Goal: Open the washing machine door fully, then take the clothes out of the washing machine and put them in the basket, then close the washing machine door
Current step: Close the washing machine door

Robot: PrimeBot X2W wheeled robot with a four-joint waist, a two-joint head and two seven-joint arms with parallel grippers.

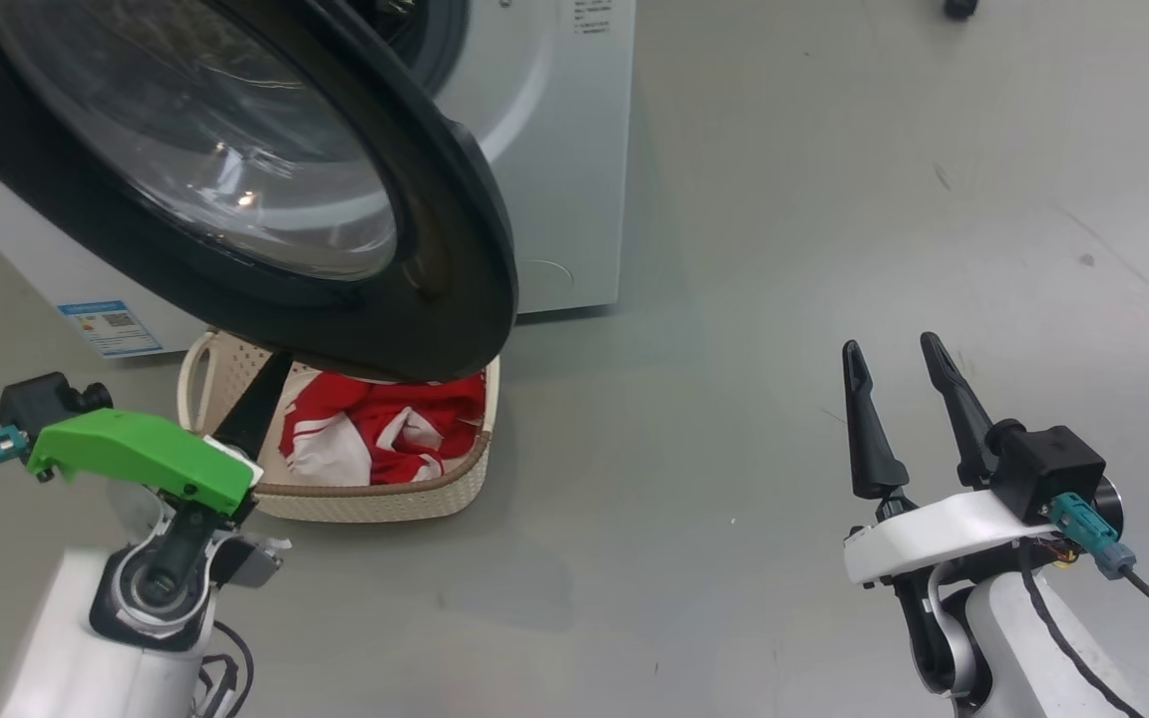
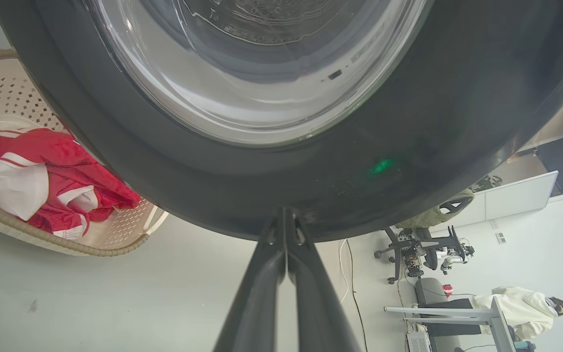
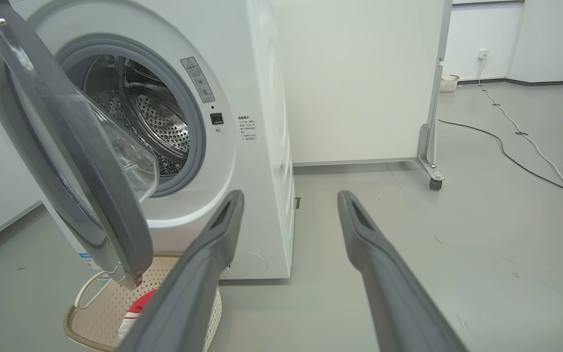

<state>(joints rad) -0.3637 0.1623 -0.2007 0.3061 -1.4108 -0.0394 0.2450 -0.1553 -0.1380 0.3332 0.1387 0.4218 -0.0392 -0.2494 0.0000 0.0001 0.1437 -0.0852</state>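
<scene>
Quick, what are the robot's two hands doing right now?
Left gripper: shut, empty, tips at the washing machine door rim.
Right gripper: open, empty.

A grey floor (image 1: 784, 249) runs to white walls. A white panel (image 3: 359, 73) stands on castors (image 3: 435, 184). A dark cable (image 3: 501, 148) and a pale cable (image 3: 530, 142) trail across the floor; the pale one leads up to a wall socket (image 3: 481, 54), near a small bin (image 3: 450, 83). Elsewhere, black office chairs (image 2: 408, 249) stand near a person (image 2: 521, 305) in a pale top.
</scene>
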